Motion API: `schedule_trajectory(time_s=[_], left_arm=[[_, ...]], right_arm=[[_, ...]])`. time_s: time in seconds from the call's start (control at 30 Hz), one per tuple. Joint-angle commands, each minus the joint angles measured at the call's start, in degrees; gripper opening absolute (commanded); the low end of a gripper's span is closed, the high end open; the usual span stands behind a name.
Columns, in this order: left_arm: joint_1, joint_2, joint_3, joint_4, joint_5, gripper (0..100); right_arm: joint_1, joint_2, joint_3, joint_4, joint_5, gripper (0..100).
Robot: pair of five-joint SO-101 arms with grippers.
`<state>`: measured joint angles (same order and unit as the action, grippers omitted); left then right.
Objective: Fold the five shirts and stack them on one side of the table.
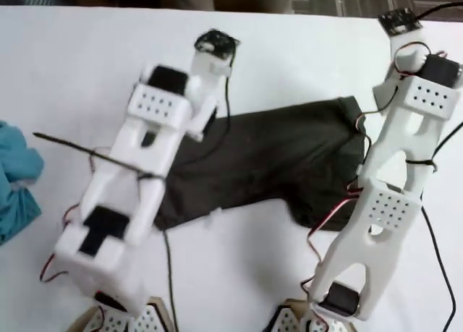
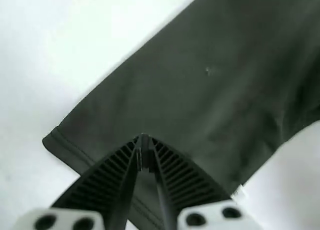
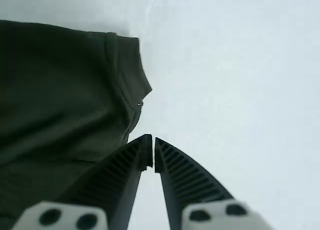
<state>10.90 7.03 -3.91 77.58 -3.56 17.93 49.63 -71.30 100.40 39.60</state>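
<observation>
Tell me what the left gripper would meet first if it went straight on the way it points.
Most likely the dark shirt: the left gripper points at its cloth just inside the hem. How much gap remains between the two is unclear.

Overhead view; wrist cameras close above shirt

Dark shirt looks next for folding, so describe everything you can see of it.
The dark shirt, blackish soft fabric with stitched hems, lies mostly flat and slightly creased on the white table. The left claw, shut, sits over one hemmed edge; the right claw, shut, sits beside a hemmed corner.
</observation>
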Motion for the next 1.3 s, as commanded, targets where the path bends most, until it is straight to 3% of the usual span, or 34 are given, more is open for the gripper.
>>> schedule_trajectory(time_s=[0.0, 0.2, 0.4, 0.5, 0.67, 0.8, 1.03, 1.27], left_arm=[[-1.6, -10.3, 20.7, -12.7, -2.8, 3], [-5.5, -13.7, 35.6, -19.8, -4.5, 3], [-6.3, -16.3, 39.3, -19.8, -4.3, 3], [-6.1, -16.1, 42.6, -20.5, -4.6, 3], [-5.1, -16.1, 48.0, -25.5, -4.8, 3], [-7.6, -16.1, 48.5, -26.5, -8.5, 3], [-14.1, -14.3, 41.2, -26.9, -12.4, 3], [-14.5, -4.3, 34.6, -24.8, -12.0, 3]], right_arm=[[-2.3, -7.1, 2.6, 1.0, -0.4, 2.2], [-9.6, -22.2, 13.1, 1.0, -3.7, 2.2], [-13.0, -44.0, 41.7, -1.5, -4.4, 2.2], [-11.3, -55.8, 61.7, -11.4, -3.2, 2.2], [-7.5, -72.9, 101.6, -31.0, 4.9, 2.3], [-1.5, -83.2, 121.9, -41.0, 11.3, 2.3], [3.7, -94.2, 136.1, -43.8, 19.3, 2.4], [3.6, -96.9, 138.3, -43.6, 19.7, 8.0]])
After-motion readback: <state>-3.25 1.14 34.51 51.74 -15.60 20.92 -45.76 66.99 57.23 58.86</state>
